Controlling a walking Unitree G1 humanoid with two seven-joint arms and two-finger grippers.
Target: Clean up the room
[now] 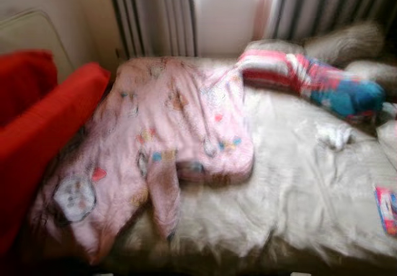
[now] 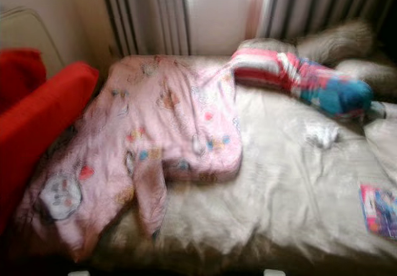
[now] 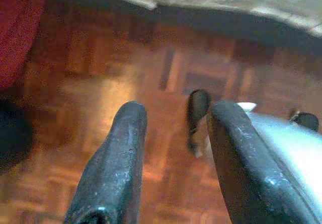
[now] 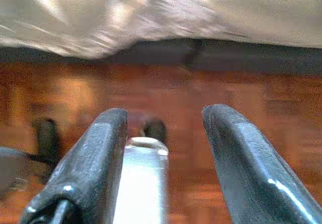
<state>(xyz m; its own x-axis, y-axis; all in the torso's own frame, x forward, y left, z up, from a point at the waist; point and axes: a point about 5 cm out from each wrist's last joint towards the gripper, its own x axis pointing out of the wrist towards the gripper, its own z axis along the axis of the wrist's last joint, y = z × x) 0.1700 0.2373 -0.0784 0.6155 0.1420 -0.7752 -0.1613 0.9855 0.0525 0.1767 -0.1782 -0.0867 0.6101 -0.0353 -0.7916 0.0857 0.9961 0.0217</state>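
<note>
A bed [image 1: 291,201] covered in a pale beige sheet is carrying everything here. A pink patterned blanket [image 1: 167,133] is lying crumpled over its left half, one end trailing over the front edge. A striped red, white and blue bundle [image 1: 310,77] is resting near the back edge toward the right. A small white crumpled item [image 1: 335,134] is sitting right of the middle, and a pink and blue packet [image 1: 386,209] is lying by the right edge.

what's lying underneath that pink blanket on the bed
The pink blanket lies on the beige bed sheet, its left edge draping toward the red cushion. One corner is folded over. Anything beneath the blanket is covered and cannot be seen.
</note>
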